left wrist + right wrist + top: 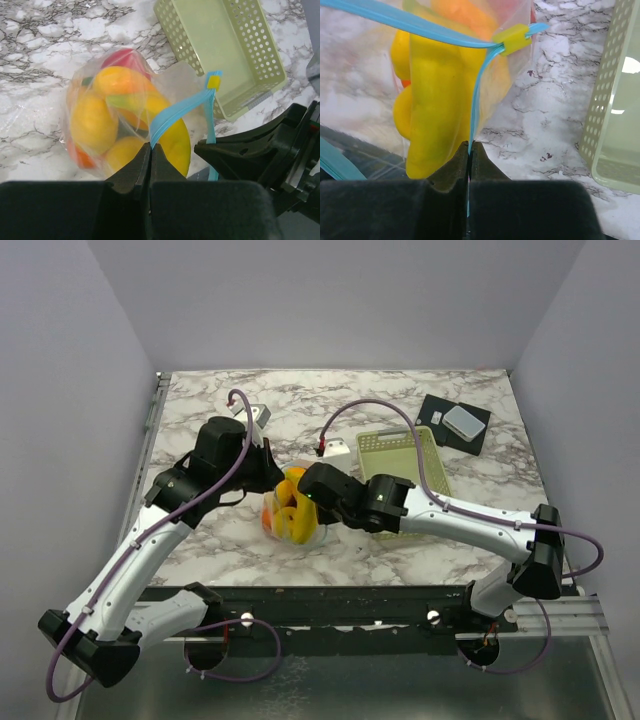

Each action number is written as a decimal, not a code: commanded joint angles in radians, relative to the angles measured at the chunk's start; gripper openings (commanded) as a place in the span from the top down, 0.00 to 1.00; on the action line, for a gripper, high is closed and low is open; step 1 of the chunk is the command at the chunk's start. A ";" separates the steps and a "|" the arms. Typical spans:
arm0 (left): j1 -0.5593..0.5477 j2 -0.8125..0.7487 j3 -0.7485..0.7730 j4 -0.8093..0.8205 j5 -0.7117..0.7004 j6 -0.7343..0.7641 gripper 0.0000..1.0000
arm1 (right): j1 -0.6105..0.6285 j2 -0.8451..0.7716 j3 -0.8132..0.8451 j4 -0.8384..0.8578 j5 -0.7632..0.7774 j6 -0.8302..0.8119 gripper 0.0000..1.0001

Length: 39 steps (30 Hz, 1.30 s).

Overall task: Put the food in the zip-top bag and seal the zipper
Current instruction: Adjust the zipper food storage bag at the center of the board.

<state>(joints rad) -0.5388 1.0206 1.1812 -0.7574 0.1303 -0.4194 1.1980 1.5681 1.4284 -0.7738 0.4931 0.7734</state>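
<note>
The clear zip-top bag (290, 515) stands mid-table, full of food (95, 120): yellow, orange and red toy fruits, with a yellow banana (437, 90) at its mouth. The light blue zipper (175, 112) is split open, its yellow slider (214, 81) at the far end; the slider also shows in the right wrist view (512, 37). My left gripper (150, 146) is shut on one zipper strip. My right gripper (470, 144) is shut on the other strip (477, 100). Both grippers meet at the bag (300, 495) in the top view.
A pale yellow-green perforated basket (400, 475) stands empty just right of the bag, also in the left wrist view (225, 47) and the right wrist view (615, 100). A black pad with a small grey box (455, 422) lies at the back right. My right arm's white camera mount shows behind the bag.
</note>
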 commanded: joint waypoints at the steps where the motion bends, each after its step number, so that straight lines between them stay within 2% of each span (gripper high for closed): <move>1: -0.003 -0.030 0.055 -0.046 0.099 0.060 1.00 | 0.007 -0.033 0.079 -0.040 0.033 0.029 0.99; 4: -0.003 -0.048 0.069 -0.062 0.170 0.103 1.00 | 0.006 -0.042 0.121 -0.064 0.020 0.072 0.99; 14: -0.003 -0.075 0.075 -0.109 0.363 0.197 1.00 | 0.006 -0.101 0.119 0.035 -0.013 0.207 0.99; 21: -0.003 -0.056 0.032 -0.095 0.384 0.196 1.00 | 0.006 -0.120 0.074 0.113 -0.034 0.289 0.99; 31: -0.008 0.001 -0.112 0.049 0.421 0.120 1.00 | 0.007 -0.115 0.045 0.206 -0.074 0.307 0.99; 39: -0.020 0.029 -0.101 0.088 0.382 0.099 1.00 | 0.006 -0.137 0.007 0.214 -0.049 0.331 0.99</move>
<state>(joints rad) -0.5442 1.0462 1.0599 -0.7395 0.4896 -0.2943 1.1965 1.4734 1.4517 -0.6926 0.4507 1.0512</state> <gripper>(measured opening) 0.006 0.014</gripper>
